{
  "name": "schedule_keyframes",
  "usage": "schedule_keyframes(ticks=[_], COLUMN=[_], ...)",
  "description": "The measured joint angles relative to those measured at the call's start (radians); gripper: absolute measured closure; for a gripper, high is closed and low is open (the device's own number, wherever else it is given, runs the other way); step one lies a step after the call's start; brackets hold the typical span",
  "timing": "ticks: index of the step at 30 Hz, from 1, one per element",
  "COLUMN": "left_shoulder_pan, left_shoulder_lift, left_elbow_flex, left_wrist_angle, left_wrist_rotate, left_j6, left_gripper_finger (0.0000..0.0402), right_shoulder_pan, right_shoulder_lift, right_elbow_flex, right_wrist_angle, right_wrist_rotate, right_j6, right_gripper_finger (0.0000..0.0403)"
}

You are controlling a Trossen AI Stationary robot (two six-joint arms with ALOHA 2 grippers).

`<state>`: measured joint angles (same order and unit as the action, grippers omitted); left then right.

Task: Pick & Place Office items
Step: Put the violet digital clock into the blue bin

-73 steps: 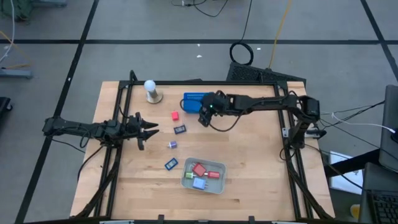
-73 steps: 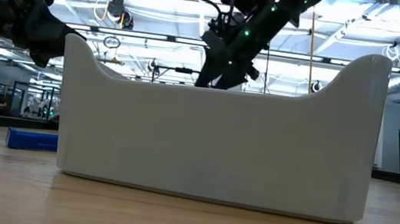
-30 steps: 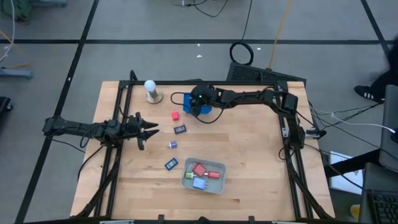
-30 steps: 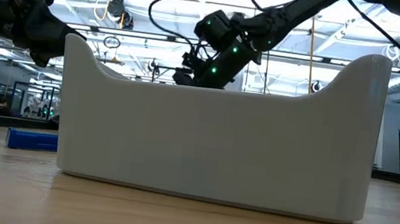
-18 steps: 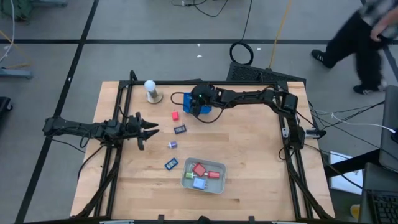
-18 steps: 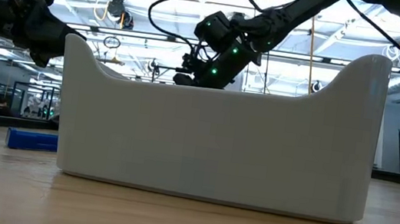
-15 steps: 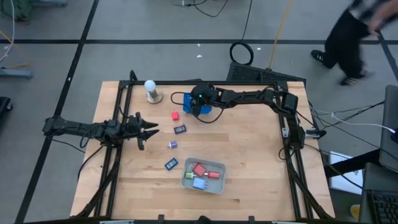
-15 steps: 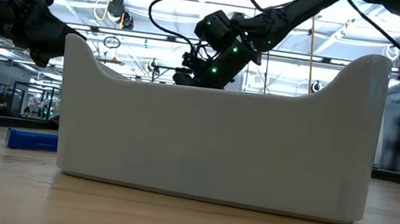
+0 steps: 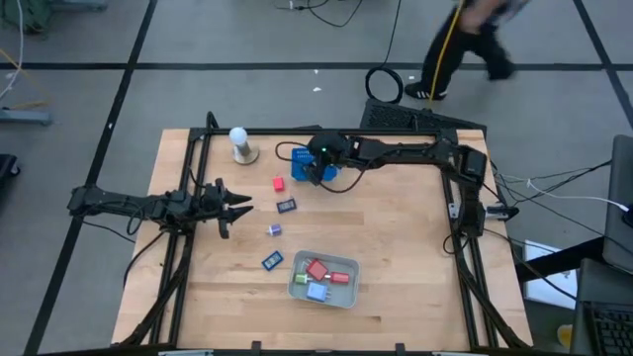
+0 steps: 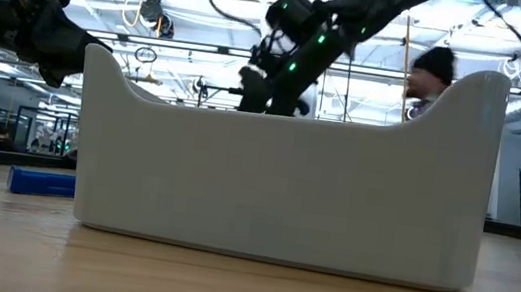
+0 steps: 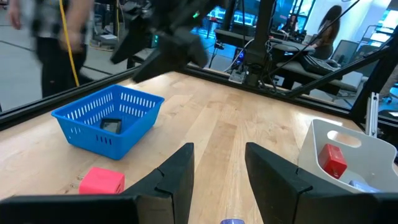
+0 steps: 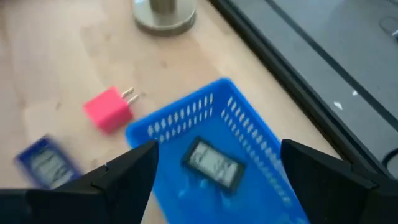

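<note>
the wooden bench top (image 9: 396, 257) carries everything, with black rails around it. the right gripper (image 9: 315, 168) hangs just over the blue perforated plastic basket (image 9: 305, 164) near the far edge, fingers spread wide and nothing between them. a small dark flat item with a pale label (image 12: 212, 163) lies inside that basket, straight under the jaws.

so the next pick lies off to the side: the red blocky plug-like piece (image 9: 279, 184) sits just beside the basket, toward the left arm's side. its prongs point past the basket toward the far edge in the right wrist view, so i'd guess its long axis runs that way. the two grippers are about equally near to it.

the left gripper (image 9: 237, 206) waits at the left edge, fingers partly open, holding nothing.

three more loose pieces run toward the near edge: a dark one (image 9: 287, 207), a tiny purple one (image 9: 274, 229), a blue one (image 9: 272, 261). the pale grey tray (image 9: 301, 285) near the near edge already holds red, green and blue bits.

a white ball on a round stand (image 9: 240, 144) sits by the far left corner. beyond the bench a person (image 9: 473, 38) walks across the grey floor.
</note>
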<state>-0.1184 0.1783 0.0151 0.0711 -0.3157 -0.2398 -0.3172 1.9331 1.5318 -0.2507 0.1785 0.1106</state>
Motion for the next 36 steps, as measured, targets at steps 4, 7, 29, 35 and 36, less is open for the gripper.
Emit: schedule_keyframes(ticks=[4,7,29,35,36], left_shoulder_pan=[0.0,0.0,0.0,0.0,0.0], left_shoulder_lift=[0.0,0.0,0.0,0.0,0.0], left_elbow_flex=[0.0,0.0,0.001,0.001,0.001], left_wrist_angle=[0.0,0.0,0.0,0.0,0.0], left_wrist_rotate=[0.0,0.0,0.0,0.0,0.0], left_j6=[0.0,0.0,0.0,0.0,0.0], left_gripper_finger=[0.0256,0.0256,0.0256,0.0256,0.0256], right_shoulder_pan=[0.027,0.051,0.289,0.342,0.351], right_shoulder_lift=[-0.072,-0.128,-0.453,-0.456,-0.456], right_elbow_flex=[-0.001,0.0,0.0,-0.001,-0.001], right_wrist_angle=[-0.08,-0.101,-0.329,-0.329,-0.328], right_wrist_rotate=[-0.06,-0.09,-0.106,-0.105,-0.105], right_j6=[-0.015,0.0,0.153,0.185,0.196], right_gripper_finger=[0.007,0.0064,0.0053,0.0053,0.0053])
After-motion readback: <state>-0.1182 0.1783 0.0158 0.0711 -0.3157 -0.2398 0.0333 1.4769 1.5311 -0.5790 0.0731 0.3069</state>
